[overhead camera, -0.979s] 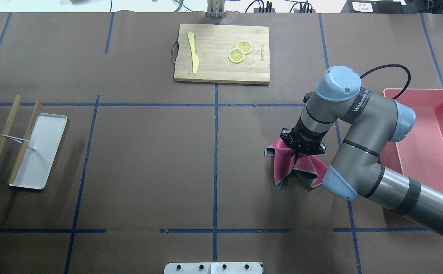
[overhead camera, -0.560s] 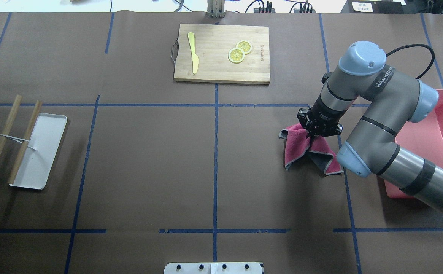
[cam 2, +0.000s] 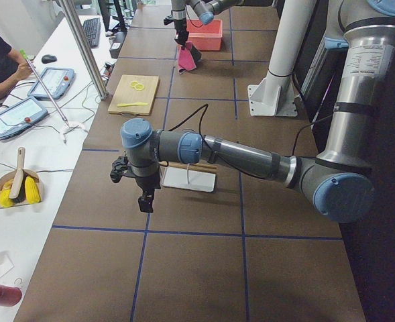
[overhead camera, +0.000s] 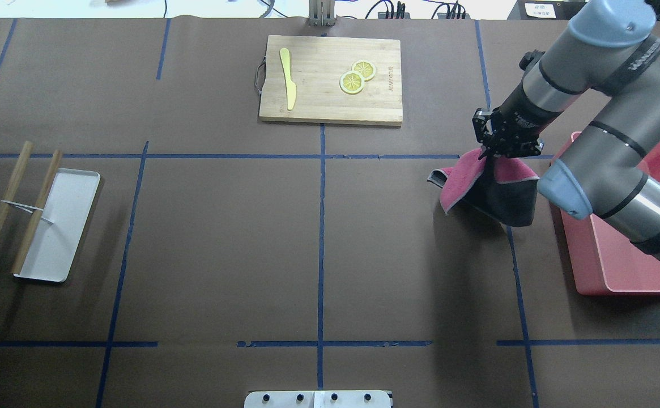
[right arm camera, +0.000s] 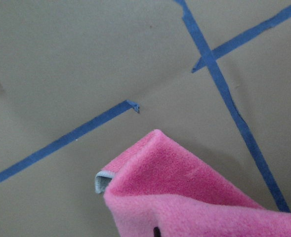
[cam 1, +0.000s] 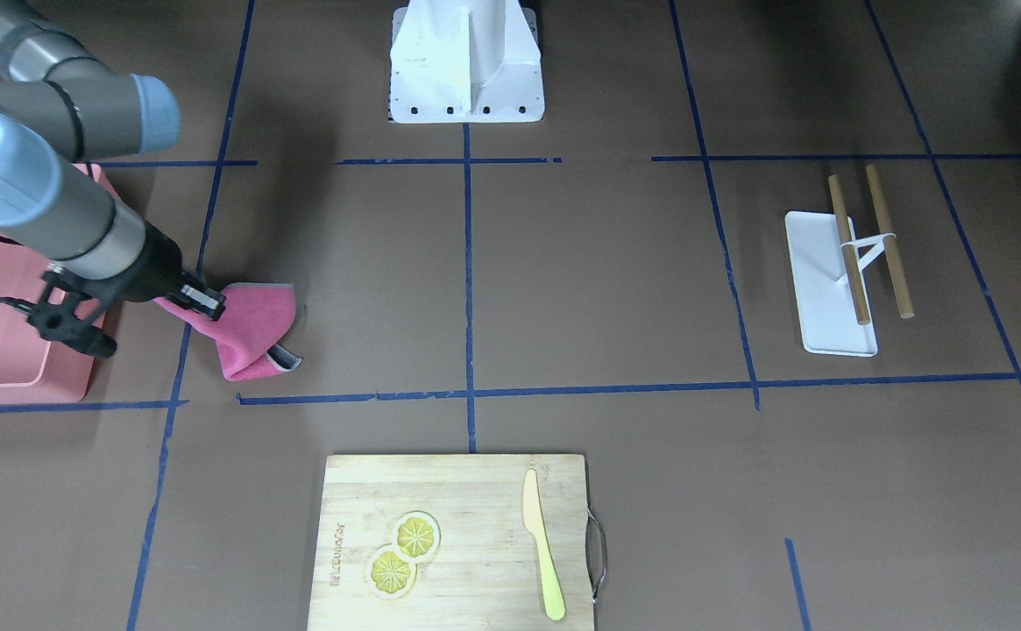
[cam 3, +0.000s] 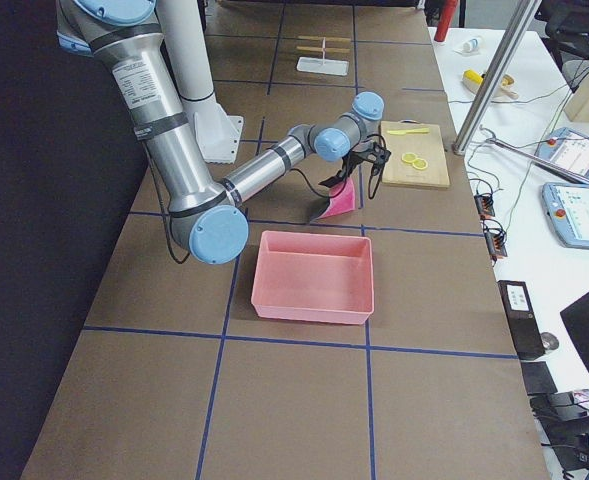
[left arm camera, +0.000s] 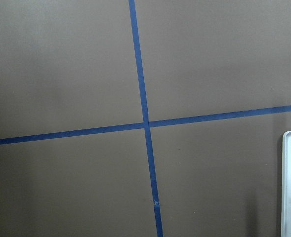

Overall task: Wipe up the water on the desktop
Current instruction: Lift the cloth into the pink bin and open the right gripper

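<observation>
My right gripper (overhead camera: 485, 154) is shut on a pink cloth (overhead camera: 463, 180) with a dark grey underside. It holds the cloth by its top, and the rest hangs down over the dark-brown desktop (overhead camera: 222, 238), just left of the pink bin. The front-facing view shows the gripper (cam 1: 203, 302) and the cloth (cam 1: 256, 329) hanging above the desktop. The right wrist view shows a pink fold (right arm camera: 185, 197) over a tape crossing. I see no water. My left gripper (cam 2: 145, 201) shows only in the exterior left view, hovering above the desktop; I cannot tell whether it is open or shut.
A pink bin (overhead camera: 618, 255) stands right of the cloth, partly under my right arm. A wooden cutting board (overhead camera: 318, 96) with a yellow knife and lemon slices lies at the far centre. A white tray (overhead camera: 60, 226) with two wooden sticks lies at the left.
My right gripper has moved away from the robot and to the right, lifting the pink cloth with it off the desktop. The cloth now shows more of its dark grey side.
</observation>
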